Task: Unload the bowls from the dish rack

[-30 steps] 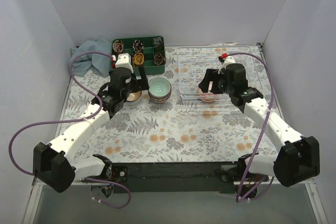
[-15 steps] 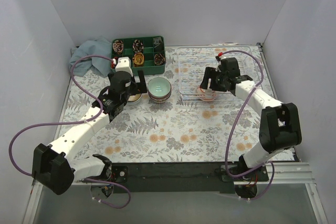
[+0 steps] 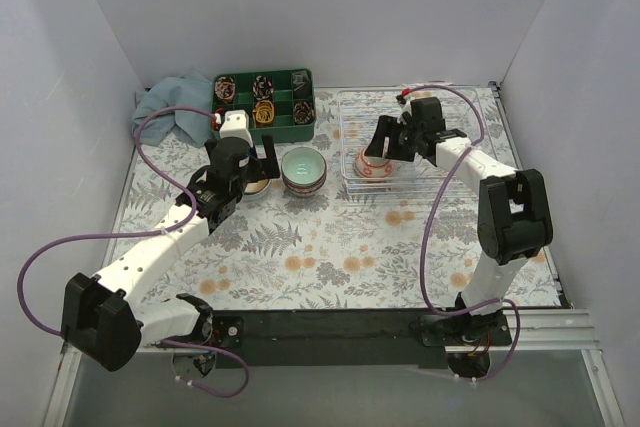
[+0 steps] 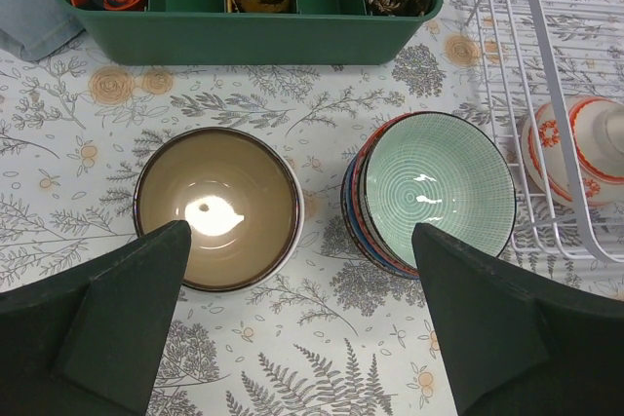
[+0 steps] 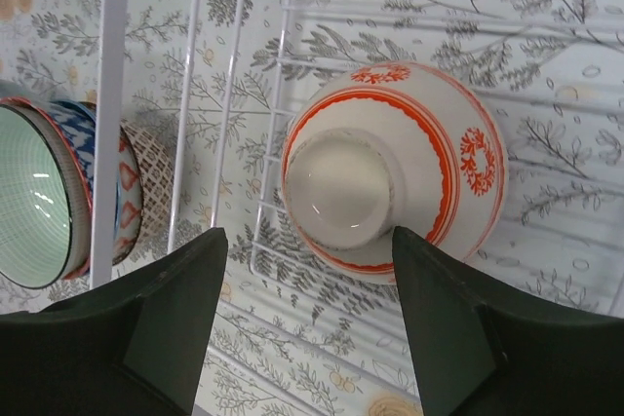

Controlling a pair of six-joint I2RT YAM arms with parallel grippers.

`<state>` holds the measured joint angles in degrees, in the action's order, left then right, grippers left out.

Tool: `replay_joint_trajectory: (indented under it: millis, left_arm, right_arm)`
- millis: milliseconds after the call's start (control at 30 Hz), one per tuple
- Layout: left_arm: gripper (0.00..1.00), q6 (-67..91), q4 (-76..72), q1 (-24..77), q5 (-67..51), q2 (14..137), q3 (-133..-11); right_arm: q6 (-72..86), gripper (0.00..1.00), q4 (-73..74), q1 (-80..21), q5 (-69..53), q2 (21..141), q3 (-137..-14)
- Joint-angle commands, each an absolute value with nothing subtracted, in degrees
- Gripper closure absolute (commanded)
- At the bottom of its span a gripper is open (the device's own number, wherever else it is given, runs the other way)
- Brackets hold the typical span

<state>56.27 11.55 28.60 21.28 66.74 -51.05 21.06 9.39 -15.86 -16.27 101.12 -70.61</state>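
Observation:
A white bowl with orange-red trim (image 5: 390,168) lies upside down in the white wire dish rack (image 3: 440,117) at its front left; it also shows in the top view (image 3: 373,164) and the left wrist view (image 4: 575,148). My right gripper (image 3: 384,150) hangs open over it, fingers (image 5: 458,338) either side, not touching. A teal bowl on a small stack (image 3: 303,168) and a brown bowl (image 3: 255,182) sit on the table left of the rack. My left gripper (image 3: 258,162) is open and empty above them, with the brown bowl (image 4: 216,207) between its fingers.
A green compartment tray (image 3: 266,107) with rolled items stands at the back, a blue cloth (image 3: 165,112) to its left. White walls close in the table on three sides. Purple cables loop off both arms.
My right arm has swung left and folded in, carrying the open gripper over the orange-trimmed bowl, which now lies further left in the rack. The left arm has barely moved.

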Motion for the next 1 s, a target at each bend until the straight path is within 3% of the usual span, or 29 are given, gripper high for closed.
replay_joint_trajectory:
  millis: [0,333,567,967]
  left_arm:
    - [0.02,55.2,10.28,28.3,22.68,65.3,-50.54]
    - [0.02,54.93,9.93,28.3,22.15,65.57,-50.1]
    - [0.02,54.49,9.67,28.3,22.06,65.21,-50.01]
    - [0.02,54.23,9.58,28.3,22.85,64.86,-49.75]
  right_arm:
    - [20.39,0.24,4.84,-16.0,-20.13,104.32,-77.07]
    - [20.03,0.22,6.32,-12.75,-13.8,100.9,-76.21]
    - [20.04,0.17,9.75,-8.17,-22.84,103.18,-76.02]
    - [23.28,0.06,10.28,-8.0,-27.95,109.86,-76.81]
